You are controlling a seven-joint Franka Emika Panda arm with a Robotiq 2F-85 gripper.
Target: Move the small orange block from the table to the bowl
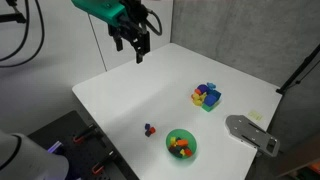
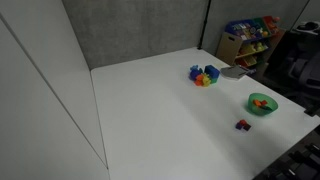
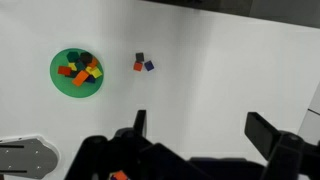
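The gripper is raised well above the table, jaws spread wide with nothing between them. This height gives the wrist view a clear look down at the work area; judged from that, the approach step has not begun.

The small orange block lies on the table, outside the bowl but near it. A dark blue block sits just beside it, on the side away from the bowl. Because the two are this close, the descent calls for the jaws to straddle the orange block alone; a misaligned closure could catch or nudge the blue one.

The bowl stands upright on the table and already holds several coloured blocks, so the release point should be over its centre.

Further out, a grey metal plate lies flat near the table edge, and a multicoloured block pile rests well apart from the bowl. Neither obstructs the short transfer path.
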